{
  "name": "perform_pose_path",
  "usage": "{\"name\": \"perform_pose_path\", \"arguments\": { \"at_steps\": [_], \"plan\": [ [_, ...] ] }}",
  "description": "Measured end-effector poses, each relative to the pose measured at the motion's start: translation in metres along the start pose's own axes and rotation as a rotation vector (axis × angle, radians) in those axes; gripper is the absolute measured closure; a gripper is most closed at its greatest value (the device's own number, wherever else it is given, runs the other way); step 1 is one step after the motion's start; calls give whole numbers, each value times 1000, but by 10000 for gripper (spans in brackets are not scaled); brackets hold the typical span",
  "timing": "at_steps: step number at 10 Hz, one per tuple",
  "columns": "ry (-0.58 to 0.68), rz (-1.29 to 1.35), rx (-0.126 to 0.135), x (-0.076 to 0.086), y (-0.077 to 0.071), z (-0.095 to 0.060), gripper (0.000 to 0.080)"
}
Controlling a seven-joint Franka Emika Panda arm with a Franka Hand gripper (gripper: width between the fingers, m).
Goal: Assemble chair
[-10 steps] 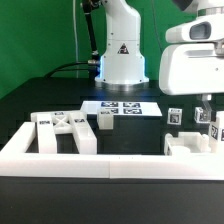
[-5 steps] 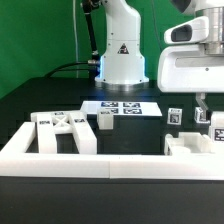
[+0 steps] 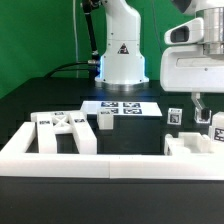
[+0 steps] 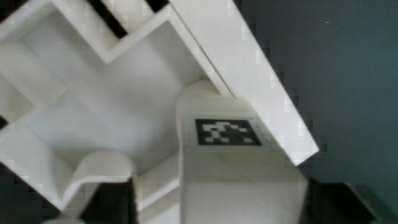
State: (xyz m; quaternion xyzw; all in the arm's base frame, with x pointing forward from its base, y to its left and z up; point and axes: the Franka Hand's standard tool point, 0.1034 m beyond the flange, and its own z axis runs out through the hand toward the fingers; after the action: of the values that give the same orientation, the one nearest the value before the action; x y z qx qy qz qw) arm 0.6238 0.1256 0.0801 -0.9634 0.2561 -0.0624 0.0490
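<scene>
The chair lies in loose white tagged parts. In the exterior view a cross-braced frame piece [image 3: 62, 130] sits at the left, a short post [image 3: 104, 120] beside it, and a blocky piece [image 3: 190, 145] at the right. My gripper [image 3: 207, 108] hangs over the right-hand group, above a tagged post [image 3: 214, 128]. In the wrist view that tagged post [image 4: 222, 140] stands between my dark fingers [image 4: 107, 200], resting against a white frame piece [image 4: 107, 70]. The gripper [image 4: 222, 208] is open, its jaws set apart on either side of the post.
The marker board [image 3: 125, 107] lies flat in front of the robot base [image 3: 122, 55]. A small tagged block [image 3: 175, 117] stands near the right-hand group. A long white rail [image 3: 110, 165] borders the near side. Black tabletop surrounds the parts.
The gripper's jaws have spread apart since half a second ago, letting go of the tagged post. The arm itself has hardly moved, and the other parts stay put.
</scene>
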Motion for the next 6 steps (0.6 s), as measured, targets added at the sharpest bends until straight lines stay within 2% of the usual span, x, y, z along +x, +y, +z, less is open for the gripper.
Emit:
{"name": "perform_pose_path", "arguments": {
  "at_steps": [1,6],
  "plan": [
    [2,-96,-5,-1,-3,-1,180],
    [3,-642,-14,-2,-6,-1,151]
  ]
}}
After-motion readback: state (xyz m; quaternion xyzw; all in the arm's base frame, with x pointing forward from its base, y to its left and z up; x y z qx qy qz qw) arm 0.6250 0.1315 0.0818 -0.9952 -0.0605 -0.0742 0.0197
